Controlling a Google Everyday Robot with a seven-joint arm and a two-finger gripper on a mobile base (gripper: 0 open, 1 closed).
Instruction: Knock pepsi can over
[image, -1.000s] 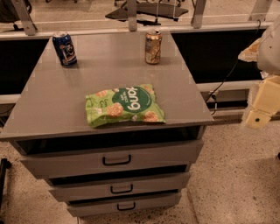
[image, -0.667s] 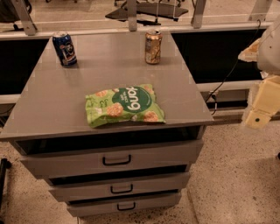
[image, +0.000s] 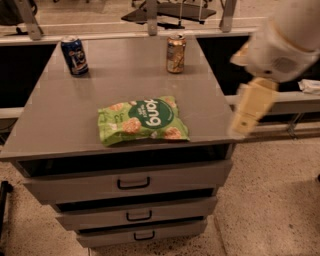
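The pepsi can (image: 74, 55), dark blue with a silver top, stands upright at the far left corner of the grey cabinet top (image: 65, 115). My gripper (image: 248, 112) hangs from the white arm (image: 285, 45) at the right, just beside the cabinet's right front edge and pointing down. It is far from the can, across the whole width of the top, and holds nothing that I can see.
A gold can (image: 176, 53) stands upright at the far right of the top. A green chip bag (image: 142, 120) lies flat near the front middle. Several drawers (image: 132, 184) with black handles are below. Speckled floor lies to the right.
The arm and gripper have moved left, toward the cabinet's right edge. The cans and bag have not moved.
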